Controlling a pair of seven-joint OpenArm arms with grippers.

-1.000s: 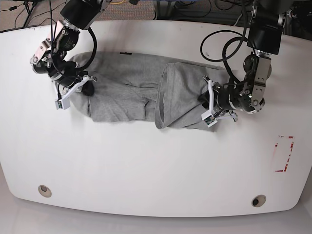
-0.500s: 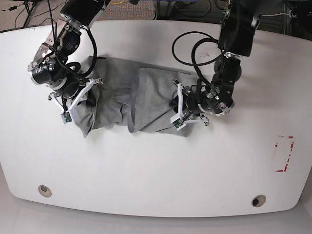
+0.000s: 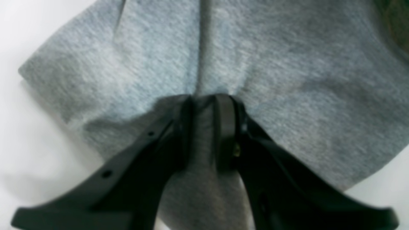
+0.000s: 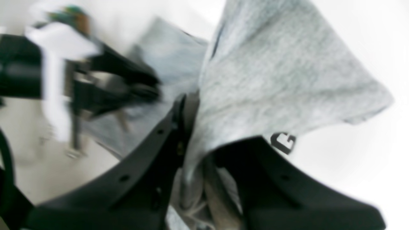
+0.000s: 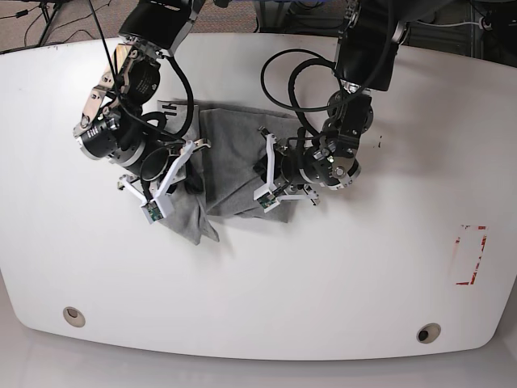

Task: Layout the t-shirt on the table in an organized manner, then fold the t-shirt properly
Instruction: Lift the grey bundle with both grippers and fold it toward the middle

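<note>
Bunching t-shirt (image 5: 230, 166) between closer claws

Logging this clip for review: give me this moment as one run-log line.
phase: folding | left gripper: shut on light heather-grey cotton t-shirt | right gripper: shut on t-shirt | shirt: bunched between arms on white table

Only a black block "G" shows, on the light grey cotton t-shirt (image 4: 281, 80), just beside right gripper (image 4: 204, 150).

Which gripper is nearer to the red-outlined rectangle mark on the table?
Left. The left gripper holds the t-shirt mid-table, nearer the red-outlined rectangle mark; the right gripper grips it farther away.
</note>
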